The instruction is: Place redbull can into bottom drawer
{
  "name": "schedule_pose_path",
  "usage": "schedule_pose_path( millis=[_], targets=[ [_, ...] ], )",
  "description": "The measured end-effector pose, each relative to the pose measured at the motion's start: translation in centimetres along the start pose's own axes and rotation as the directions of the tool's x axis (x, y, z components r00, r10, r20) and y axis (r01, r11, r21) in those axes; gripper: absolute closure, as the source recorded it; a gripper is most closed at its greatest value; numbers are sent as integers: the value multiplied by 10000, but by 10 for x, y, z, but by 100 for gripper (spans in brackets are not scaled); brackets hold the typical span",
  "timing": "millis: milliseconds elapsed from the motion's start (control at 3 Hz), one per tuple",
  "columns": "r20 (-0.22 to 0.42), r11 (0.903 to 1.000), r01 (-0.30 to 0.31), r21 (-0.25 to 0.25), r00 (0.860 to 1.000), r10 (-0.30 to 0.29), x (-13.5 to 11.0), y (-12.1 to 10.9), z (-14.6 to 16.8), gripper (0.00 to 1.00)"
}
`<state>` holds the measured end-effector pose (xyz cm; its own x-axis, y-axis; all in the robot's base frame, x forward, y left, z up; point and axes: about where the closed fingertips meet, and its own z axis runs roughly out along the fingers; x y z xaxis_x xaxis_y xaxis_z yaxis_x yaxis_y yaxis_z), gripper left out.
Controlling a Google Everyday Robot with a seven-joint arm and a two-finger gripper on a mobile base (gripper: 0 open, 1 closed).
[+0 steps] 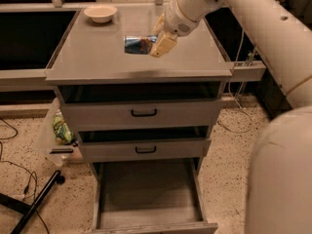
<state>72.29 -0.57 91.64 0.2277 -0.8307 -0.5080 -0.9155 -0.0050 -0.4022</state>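
The redbull can (137,45), blue and silver, lies on its side just above the grey cabinet top (97,57), near its middle. My gripper (160,39) reaches in from the upper right and is shut on the can's right end, with one cream finger (164,46) in front of it. The bottom drawer (146,199) is pulled wide open at the foot of the cabinet, and its grey tray holds nothing. It lies directly below and in front of the can.
A cream bowl (100,12) sits at the back left of the cabinet top. Two shallower drawers with black handles (144,112) (146,149) are slightly open. A green bag (62,129), cables and a black stand leg (34,201) lie at the left. My white body (282,179) fills the right.
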Motion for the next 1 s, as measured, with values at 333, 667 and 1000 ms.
schedule_pose_path(
  millis=[333, 667, 1000],
  targets=[
    [604, 9947, -239, 1002, 9980, 179, -11, 22, -25, 100],
    [919, 9938, -227, 1091, 9957, 126, -2, 58, 10, 100],
    [727, 9995, -12, 317, 9974, -11, 19, 94, 66, 100]
  ],
)
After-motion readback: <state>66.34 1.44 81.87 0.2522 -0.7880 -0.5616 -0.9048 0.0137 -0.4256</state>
